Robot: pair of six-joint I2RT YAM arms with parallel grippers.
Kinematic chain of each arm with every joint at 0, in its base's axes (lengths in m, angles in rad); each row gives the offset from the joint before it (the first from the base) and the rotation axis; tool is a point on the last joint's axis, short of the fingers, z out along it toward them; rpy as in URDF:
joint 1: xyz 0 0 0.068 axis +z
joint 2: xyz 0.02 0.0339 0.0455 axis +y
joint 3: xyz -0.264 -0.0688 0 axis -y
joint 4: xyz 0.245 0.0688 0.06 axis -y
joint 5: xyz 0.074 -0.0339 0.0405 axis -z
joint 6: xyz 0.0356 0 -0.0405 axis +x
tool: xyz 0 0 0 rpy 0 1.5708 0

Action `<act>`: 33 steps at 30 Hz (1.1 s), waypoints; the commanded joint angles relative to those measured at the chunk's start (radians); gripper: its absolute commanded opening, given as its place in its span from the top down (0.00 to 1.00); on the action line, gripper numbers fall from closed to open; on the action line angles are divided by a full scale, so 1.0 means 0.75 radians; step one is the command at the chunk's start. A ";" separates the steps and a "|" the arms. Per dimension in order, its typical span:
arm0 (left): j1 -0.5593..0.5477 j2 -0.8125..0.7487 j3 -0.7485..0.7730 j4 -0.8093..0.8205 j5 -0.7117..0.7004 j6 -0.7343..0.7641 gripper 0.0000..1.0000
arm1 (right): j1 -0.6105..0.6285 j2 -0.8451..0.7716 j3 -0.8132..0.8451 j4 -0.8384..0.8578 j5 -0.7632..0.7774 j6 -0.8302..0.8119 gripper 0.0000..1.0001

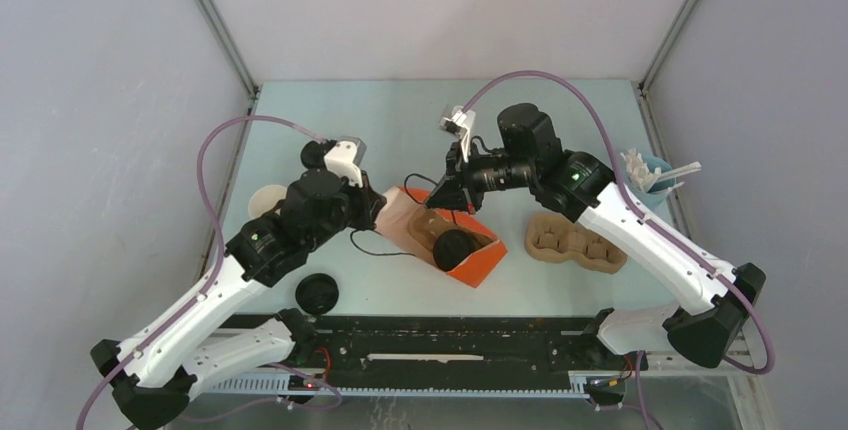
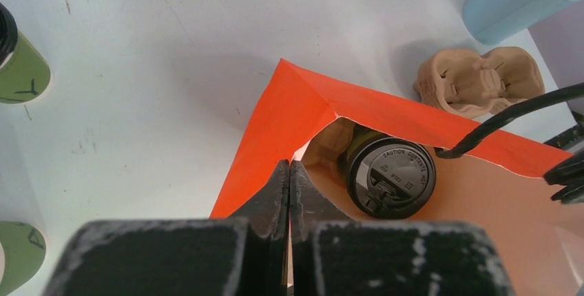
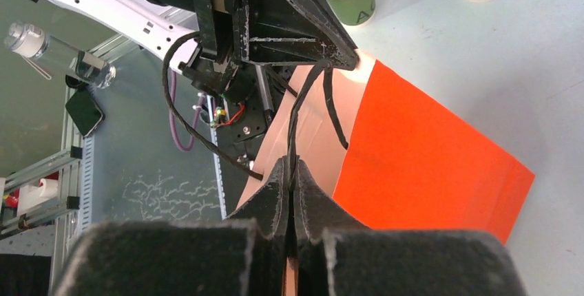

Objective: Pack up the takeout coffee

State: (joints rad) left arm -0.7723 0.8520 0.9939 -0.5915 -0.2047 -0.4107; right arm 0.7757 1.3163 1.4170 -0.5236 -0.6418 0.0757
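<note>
the orange bag (image 2: pixel 310 110) hides most of the takeout coffee (image 2: pixel 390 177) below its black lid (image 2: pixel 406 165).

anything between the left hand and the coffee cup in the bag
Nothing visible does. The left hand is shut on the orange bag; the lidded cup sits beside it inside the open mouth. The black cord lies beyond the cup.

I get even, diffuse light from overhead in the top view. The bench (image 1: pixel 400 110) reads pale and flat, with only soft shadows under the arms. Both wrist views bow straight lines near their edges. The left end effector (image 2: pixel 288 170) and the right end effector (image 3: pixel 289 166) loom dark and soft-focused up close. The orange bag (image 3: pixel 427 165) is vividly saturated, without hard glare.
</note>
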 commanded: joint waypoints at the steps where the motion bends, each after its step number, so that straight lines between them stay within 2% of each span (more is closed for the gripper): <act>1: -0.029 -0.028 -0.021 -0.018 -0.043 -0.047 1.00 | 0.016 -0.031 -0.012 0.085 -0.027 0.004 1.00; 4: -0.032 -0.012 0.008 -0.025 -0.040 -0.048 1.00 | 0.009 -0.044 -0.014 0.099 0.011 0.028 1.00; 8: -0.034 0.040 0.070 -0.044 -0.060 -0.031 0.99 | -0.035 -0.071 -0.012 0.093 0.179 0.082 0.96; 13: -0.032 0.097 0.119 -0.038 -0.061 -0.017 0.92 | -0.096 -0.044 0.006 0.087 0.226 0.146 0.91; 15: -0.033 0.127 0.171 -0.067 -0.071 -0.015 0.85 | -0.107 -0.038 0.009 0.088 0.260 0.152 0.91; 17: -0.031 0.160 0.246 -0.104 -0.090 -0.010 0.73 | -0.131 -0.033 0.017 0.086 0.297 0.157 0.89; 24: 0.047 0.201 0.482 -0.195 -0.113 -0.002 0.32 | -0.239 0.021 0.068 0.004 0.341 0.136 0.73; 29: 0.110 0.138 0.511 -0.245 -0.128 -0.043 0.16 | -0.285 0.067 0.158 -0.082 0.347 0.123 0.57; 33: 0.161 0.085 0.539 -0.350 -0.173 -0.106 0.11 | -0.285 0.100 0.251 -0.164 0.391 0.136 0.37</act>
State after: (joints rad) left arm -0.6857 0.9600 1.3388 -0.7719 -0.2874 -0.4381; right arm 0.5648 1.3823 1.5146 -0.5903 -0.3836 0.1703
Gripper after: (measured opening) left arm 0.880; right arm 0.547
